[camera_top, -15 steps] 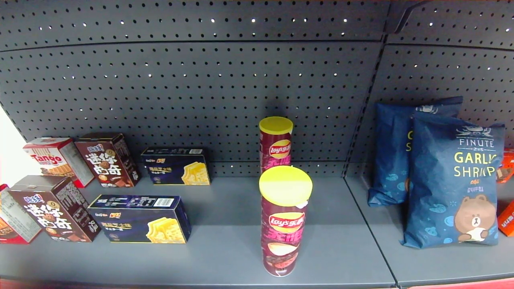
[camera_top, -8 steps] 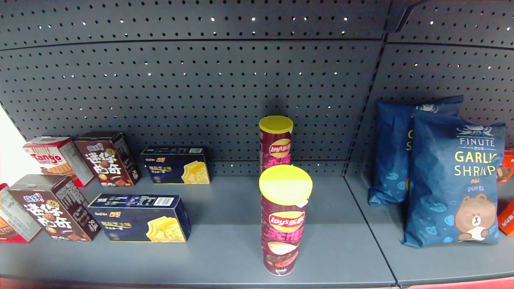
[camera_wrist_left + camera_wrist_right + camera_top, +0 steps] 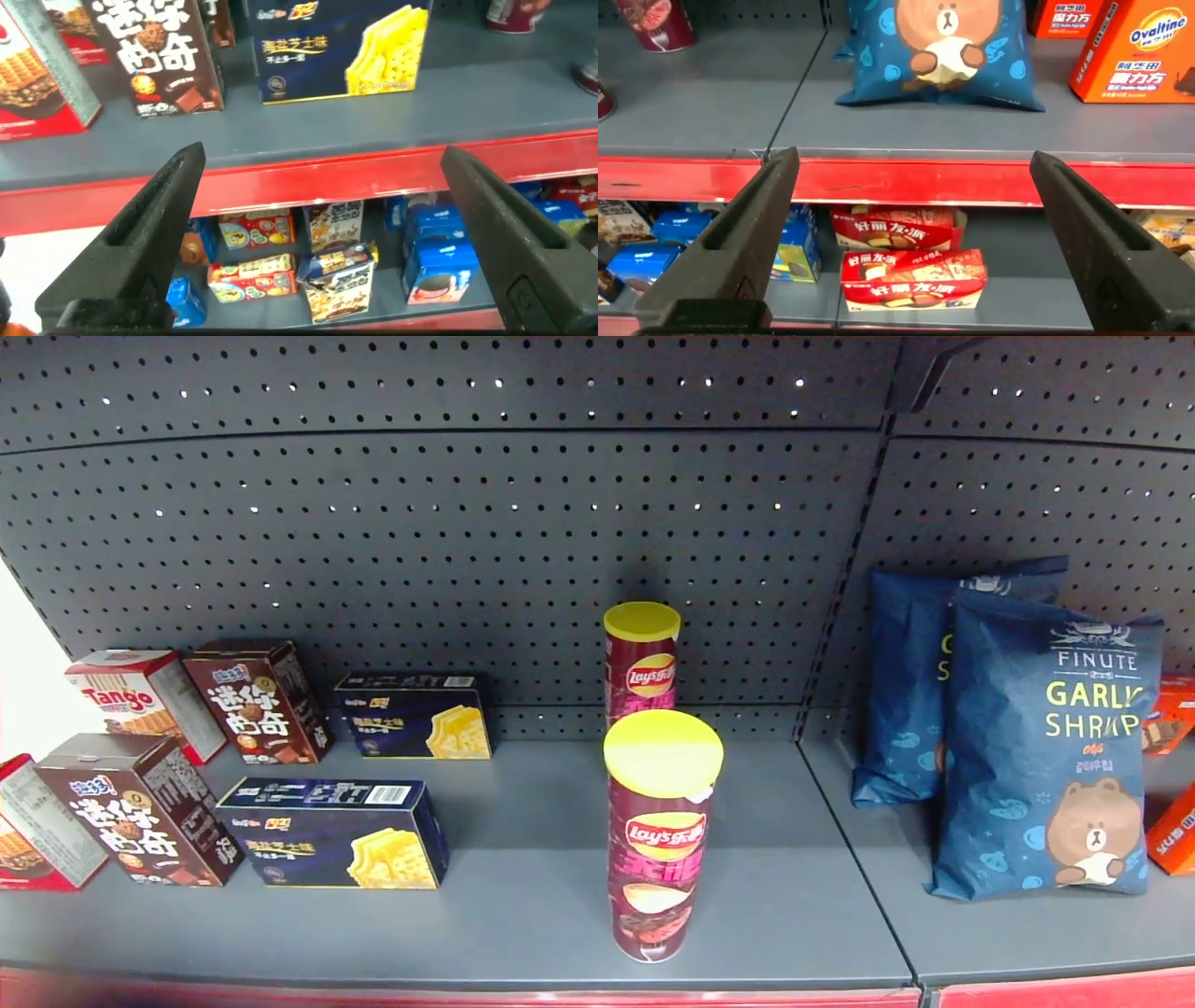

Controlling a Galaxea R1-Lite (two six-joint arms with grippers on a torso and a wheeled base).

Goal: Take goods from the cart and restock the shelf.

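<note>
Two maroon chip cans with yellow lids stand on the grey shelf [image 3: 523, 915], one at the front [image 3: 661, 831] and one at the back [image 3: 641, 658]. My left gripper [image 3: 322, 159] is open and holds nothing. It hangs in front of the shelf's red edge [image 3: 308, 177], facing a dark blue cracker box [image 3: 336, 51] and a brown chocolate box [image 3: 154, 56]. My right gripper [image 3: 915, 159] is open too and holds nothing. It hangs in front of the red edge [image 3: 915, 182], below a blue bear-print snack bag [image 3: 938, 51].
Boxes line the shelf's left part: blue cracker boxes [image 3: 336, 835], brown boxes [image 3: 140, 821], a red-and-white box [image 3: 140, 700]. Blue snack bags [image 3: 1046, 756] and orange boxes [image 3: 1178, 831] stand at the right. Bare shelf lies on both sides of the cans. A lower shelf holds more goods [image 3: 910, 275].
The head camera has shifted a little, so more of the shelf's red front edge shows. The goods on the shelf stand as before.
</note>
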